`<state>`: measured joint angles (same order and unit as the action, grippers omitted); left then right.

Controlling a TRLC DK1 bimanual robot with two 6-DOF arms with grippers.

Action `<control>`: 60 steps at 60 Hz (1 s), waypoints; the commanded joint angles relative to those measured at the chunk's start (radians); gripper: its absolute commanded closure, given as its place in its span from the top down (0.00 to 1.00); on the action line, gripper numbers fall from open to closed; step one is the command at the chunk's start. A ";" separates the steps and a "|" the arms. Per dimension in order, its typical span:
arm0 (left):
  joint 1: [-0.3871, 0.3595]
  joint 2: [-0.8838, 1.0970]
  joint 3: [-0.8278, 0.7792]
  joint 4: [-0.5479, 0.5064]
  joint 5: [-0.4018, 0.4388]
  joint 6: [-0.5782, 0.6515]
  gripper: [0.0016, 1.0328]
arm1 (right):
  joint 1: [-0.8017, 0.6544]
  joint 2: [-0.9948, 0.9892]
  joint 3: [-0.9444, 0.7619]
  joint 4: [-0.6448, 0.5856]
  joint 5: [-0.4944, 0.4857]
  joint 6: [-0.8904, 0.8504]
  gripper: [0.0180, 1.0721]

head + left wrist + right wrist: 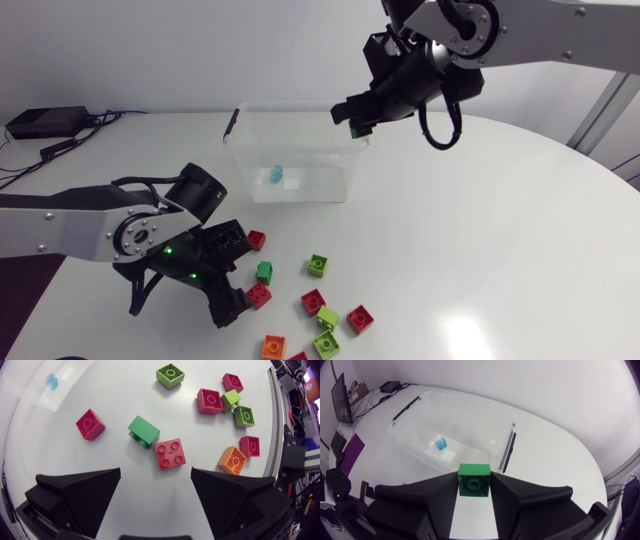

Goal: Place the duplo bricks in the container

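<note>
Pinching a green duplo brick (474, 472): right gripper (474, 485) has both fingers clamped on its sides, studs facing away from the wrist camera. Head view puts it in the air over the right end of the clear container (320, 165). One light blue brick (275, 175) lies on the container floor.

Left gripper (155, 472) is low over the table in front of the container, fingers spread wide, holding nothing. A red four-stud brick (170, 453) lies just ahead of the gap between them, touching neither finger. Touching it on the far side is a dark green brick (143, 430), tipped on its side.

Loose on the table around those:
- upside-down red brick (90, 424), apart on one side
- lime brick (170, 375) further ahead
- cluster on the other side: red (209, 400), red (233, 382), lime (231, 398), lime (243, 416), red (249, 445), orange (232, 459)
</note>
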<state>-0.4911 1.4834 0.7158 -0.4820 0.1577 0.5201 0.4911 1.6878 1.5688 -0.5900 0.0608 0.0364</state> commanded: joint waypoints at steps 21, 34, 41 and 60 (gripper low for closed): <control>0.000 0.087 -0.026 0.080 0.051 -0.052 0.95 | -0.008 0.141 0.119 0.044 0.020 -0.038 0.27; -0.056 0.130 -0.022 0.109 0.071 -0.080 0.95 | -0.009 0.188 0.158 0.053 0.025 -0.038 0.28; -0.089 0.150 -0.027 0.141 0.069 -0.092 0.84 | -0.014 0.216 0.180 0.056 0.033 -0.041 0.30; -0.139 0.015 -0.085 0.192 0.040 -0.101 0.31 | -0.017 0.251 0.221 0.059 0.060 -0.041 0.96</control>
<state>-0.6243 1.5711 0.6556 -0.2771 0.2028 0.4248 0.4763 1.9228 1.7542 -0.5385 0.1101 0.0063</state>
